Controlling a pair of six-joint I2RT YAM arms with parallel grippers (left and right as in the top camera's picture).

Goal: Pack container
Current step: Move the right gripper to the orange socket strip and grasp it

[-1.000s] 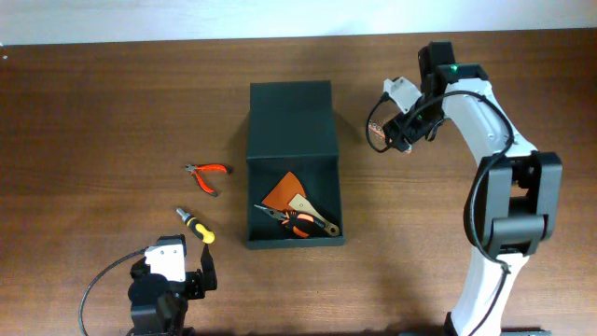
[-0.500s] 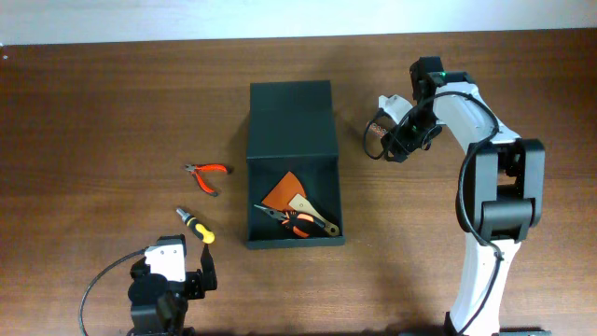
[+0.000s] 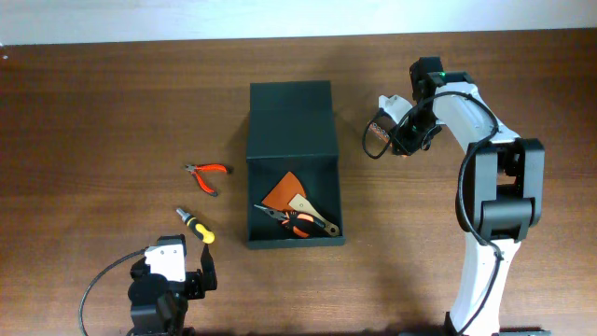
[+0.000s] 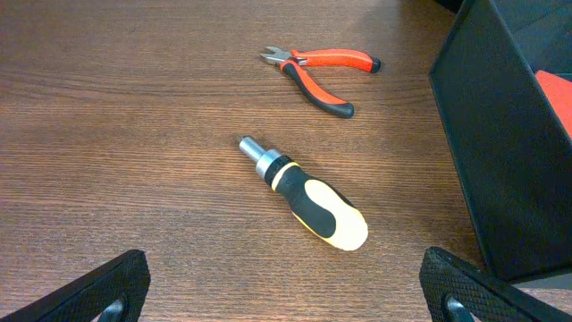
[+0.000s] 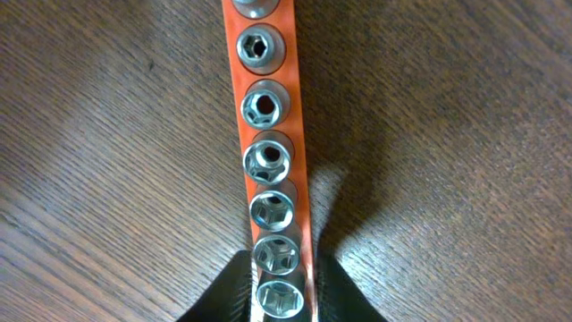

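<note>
Desk [image 3: 93, 93]: brown wood grain, viewed from above.
Container [image 3: 291, 121]: dark green, set mid-desk, flap lid laid open; tools are seen inside.
Right fingers [image 5: 223, 300]: closed on an orange socket rail [image 5: 268, 134], held to the right of the container.
Left fingers [image 4: 107, 286]: spread wide, nothing held, near-left of the container.
Screwdriver [image 4: 308, 197]: laid left of the container.
Pliers [image 4: 322, 72]: red-handled, laid left of the container, apart from the screwdriver.

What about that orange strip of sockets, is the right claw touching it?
Touching. The right wrist view shows the dark fingers of the right gripper pressed against both long edges of the orange socket strip at its near end, with no gap.
</note>
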